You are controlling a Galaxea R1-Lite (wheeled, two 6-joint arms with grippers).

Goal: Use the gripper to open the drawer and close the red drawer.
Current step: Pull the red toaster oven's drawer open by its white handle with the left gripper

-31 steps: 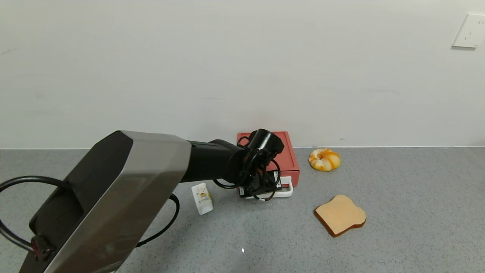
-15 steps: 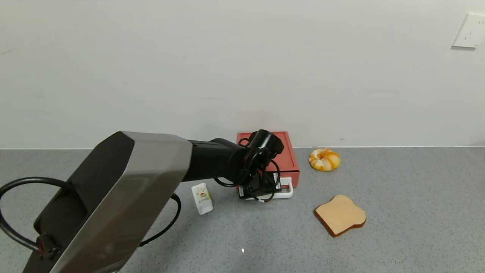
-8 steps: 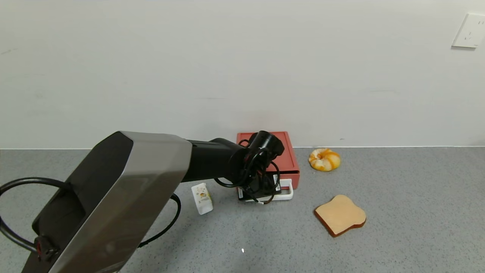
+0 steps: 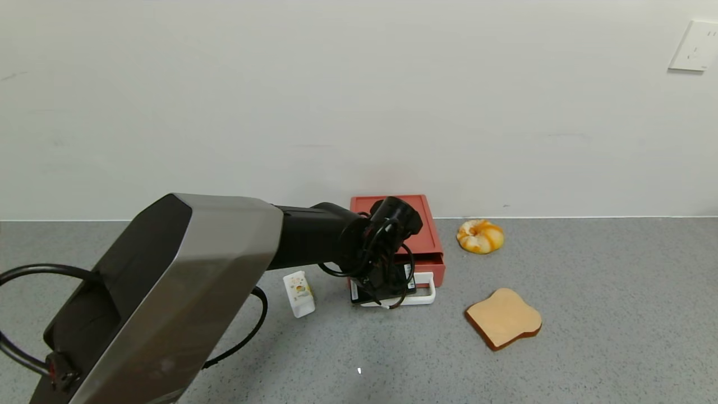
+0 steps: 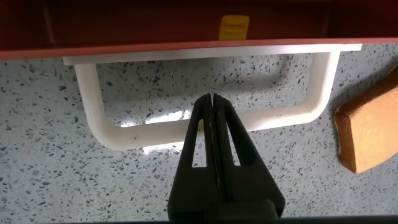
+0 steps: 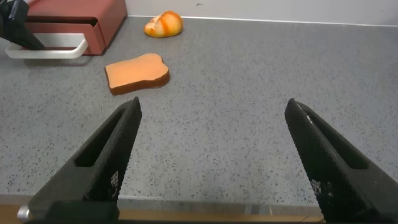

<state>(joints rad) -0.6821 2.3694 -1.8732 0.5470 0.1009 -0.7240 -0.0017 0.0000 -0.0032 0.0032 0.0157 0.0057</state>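
Observation:
The red drawer is a flat brick-red box against the back wall. Its tray stands a little way out, with the white loop handle in front. My left gripper is at the handle. In the left wrist view the left gripper is shut. Its tips poke down inside the handle, crossing the handle's front bar. The red tray front lies just beyond. My right gripper is open and empty over bare counter, out of the head view.
A toast slice lies right of the handle, and a yellow bun sits by the wall. A small white carton stands left of the drawer. A wall socket is at the upper right. The counter is grey and speckled.
My left gripper has drawn back toward me with its tips in the handle loop. The handle and tray have slid out of the red box a little.

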